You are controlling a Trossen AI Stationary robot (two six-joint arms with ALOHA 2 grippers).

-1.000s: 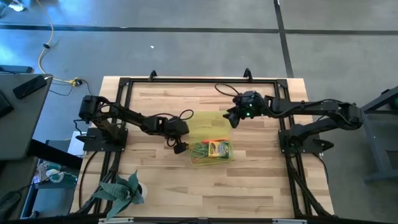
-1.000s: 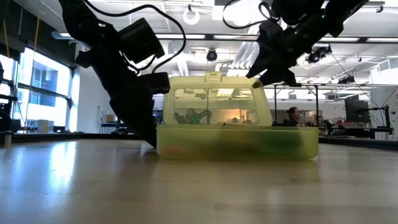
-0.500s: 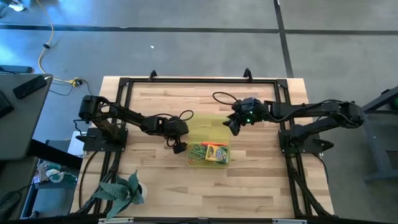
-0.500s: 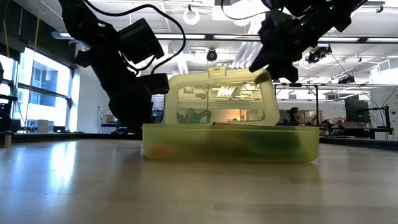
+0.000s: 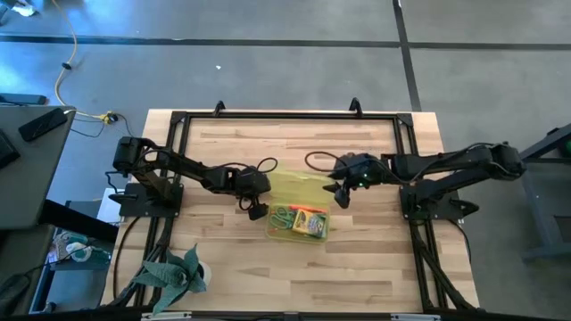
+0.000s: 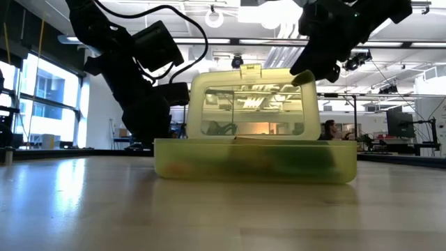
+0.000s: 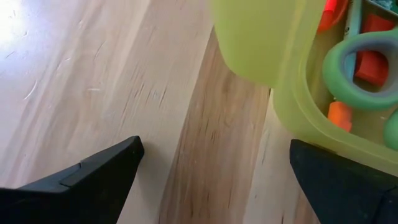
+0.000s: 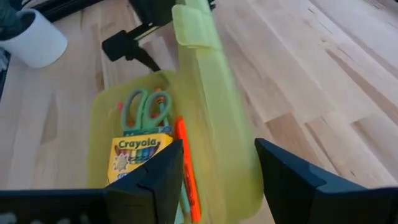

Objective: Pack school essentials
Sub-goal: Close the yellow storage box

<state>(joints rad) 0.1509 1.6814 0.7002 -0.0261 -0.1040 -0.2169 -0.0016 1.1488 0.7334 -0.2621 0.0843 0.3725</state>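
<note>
Lid (image 6: 254, 103) has swung upright, right hand (image 5: 342, 191) behind.

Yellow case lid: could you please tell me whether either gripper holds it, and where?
Nothing is gripped. The open right gripper meets the lid near its top corner; the open left gripper waits beside the case.

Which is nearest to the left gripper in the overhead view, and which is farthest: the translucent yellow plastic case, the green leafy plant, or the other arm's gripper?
1. Translucent yellow plastic case: right beside the left gripper, at mid-table.
2. Right gripper: beyond the case, at its raised lid.
3. Green leafy plant: at the table's near-left corner, farthest off.
</note>
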